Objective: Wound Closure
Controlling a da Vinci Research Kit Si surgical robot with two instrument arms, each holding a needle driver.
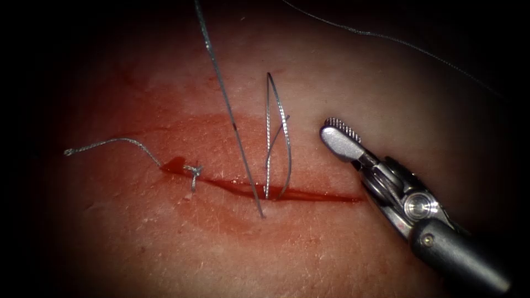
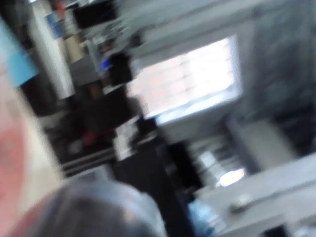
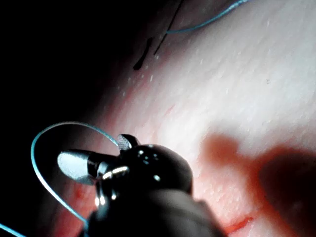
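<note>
Now the right tool [image 1: 338, 132] is hovering just right of the thread loop, over the tissue [image 1: 331, 243] above the cut [image 1: 309, 195]. Its jaws are standing a little apart, and they are holding nothing. The same tool [image 3: 98, 155] is showing in the right wrist view, with thread [image 3: 37, 173] curving beside it.

The thread [image 1: 226, 102] is running down as one long strand and is entering the tissue just below the cut. A tall narrow loop [image 1: 277, 138] is rising out of the cut beside it. One knot [image 1: 192, 170] with a loose tail [image 1: 110, 142] is sitting at the left end of the cut. I cannot find the needle with any certainty.

I judge the thread as very light, limp and slippery, and easy to fray. A flat hold across the strand, away from the knot, seems the best. The tissue looks soft and wet and may tear near the edge.
</note>
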